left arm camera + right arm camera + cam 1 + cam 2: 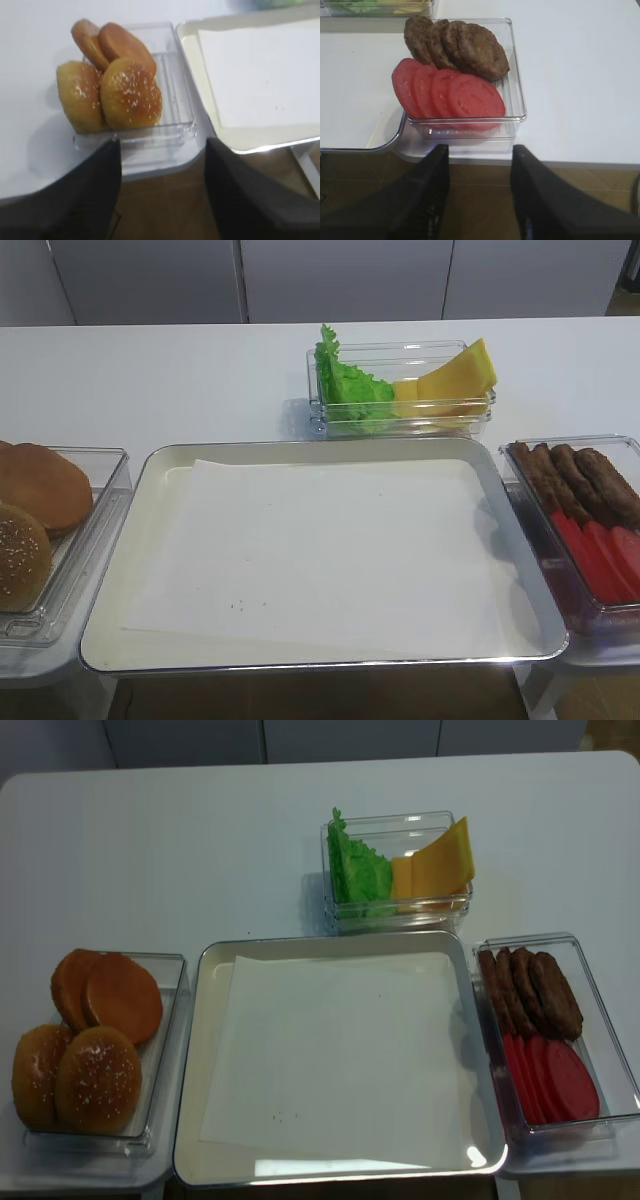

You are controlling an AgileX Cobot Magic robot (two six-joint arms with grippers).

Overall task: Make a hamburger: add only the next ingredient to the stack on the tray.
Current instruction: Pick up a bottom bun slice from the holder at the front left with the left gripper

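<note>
**Tray bare, buns in their bin, both jaws apart**

The large rectangular shiny metal tray [190, 1050] sits at the centre of the white surface [200, 840], lined with a sheet of white paper [340, 1055]. Nothing lies on the paper but a few dark specks.

At 9 o'clock from the tray, just beside its rim, stands a clear plastic bun bin [168, 1020]. In it two plain round smooth golden-brown bun halves [122, 998] lean on edge at the far end, one overlapping the other, and two sesame-seeded domed bun tops [97, 1078] sit at the near end. Which plain bun is which cannot be told; their cut faces do not show.

At 12 o'clock from the tray a clear plastic bin [395, 905] holds a ruffled green lettuce leaf [355, 870] and yellow-orange cheese slices [435, 865]. At 3 o'clock another clear plastic bin [590, 980] holds brown meat patties [530, 990] at the far end and red tomato slices [550, 1080] at the near end, both overlapped in rows.

The left gripper [162, 187] hangs off the near edge of the surface, below the bun bin, its black jaws apart and gripping nothing. The right gripper [480, 192] hangs likewise below the patty and tomato bin, jaws apart and bare.
</note>
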